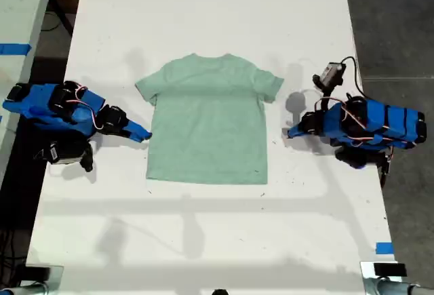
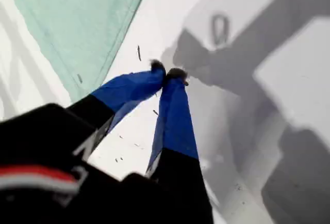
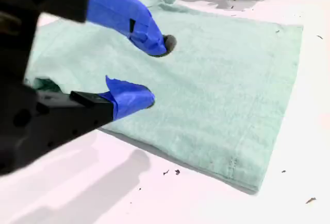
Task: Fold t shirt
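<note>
The pale mint-green t shirt (image 1: 207,125) lies flat on the white table, neck toward the exterior view's top, both sleeves spread out. My second gripper (image 1: 144,134) belongs to the arm at the exterior view's left. It is open at the shirt's side edge, and its wrist view shows the second gripper (image 3: 154,71) with jaws apart just over the t shirt (image 3: 221,80). My first gripper (image 1: 290,133), at the exterior view's right, is shut. Its tips (image 2: 167,72) rest near bare table a short way from the t shirt (image 2: 77,23).
The white table (image 1: 203,10) ends in dark floor at the exterior view's right and a gap at its left. Blue tape (image 1: 384,247) marks the lower right, with more blue tape (image 1: 13,49) on a side surface. Small dark specks dot the tabletop.
</note>
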